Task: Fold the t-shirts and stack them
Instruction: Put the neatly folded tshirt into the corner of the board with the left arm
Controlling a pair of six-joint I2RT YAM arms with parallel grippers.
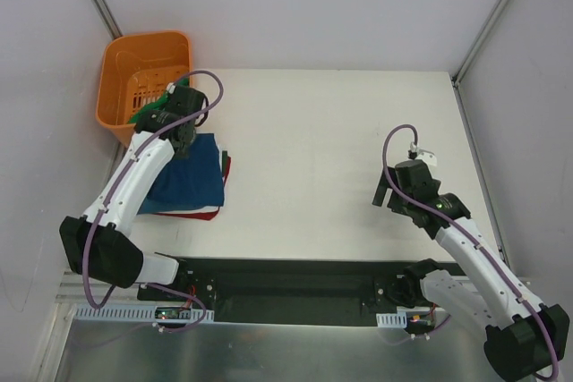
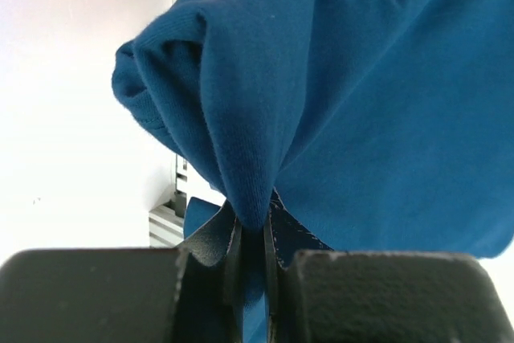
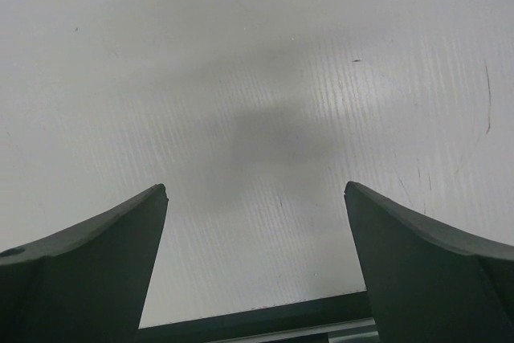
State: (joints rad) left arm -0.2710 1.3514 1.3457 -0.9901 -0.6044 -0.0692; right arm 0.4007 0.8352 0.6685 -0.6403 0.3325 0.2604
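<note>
White tabletop (image 1: 340, 149), enclosed by pale walls. Soft teal-blue cloth t-shirt (image 1: 192, 183) lies at the left on a red t-shirt (image 1: 204, 214), just near of the orange plastic basket (image 1: 125, 69). Left gripper (image 2: 250, 238) pinches a bunched fold, probably to fold the shirt over. Right gripper (image 3: 255, 198) hangs spread and empty at the right.

T-shirts: four told apart by colour; further layers in the pile not countable.
Teal-blue t-shirt (image 1: 192, 183): one, top of the pile.
Red t-shirt (image 1: 199, 214): one, only an edge showing under the teal-blue.
White t-shirt: one, only an edge showing under the teal-blue.
Green t-shirt (image 1: 143, 117): one patch of green cloth in the basket; single shirt or more, not to be told.
Basket (image 1: 121, 69), orange plastic: one.
Table (image 1: 322, 149): one.
Arms: two, namely left arm (image 1: 134, 176) and right arm (image 1: 474, 252).
Claws: two, namely left claw (image 2: 253, 255) and right claw (image 3: 255, 198).
Fingers (image 3: 96, 271): two per claw, four in all.
Purple cables (image 1: 394, 140): two, one per arm.
</note>
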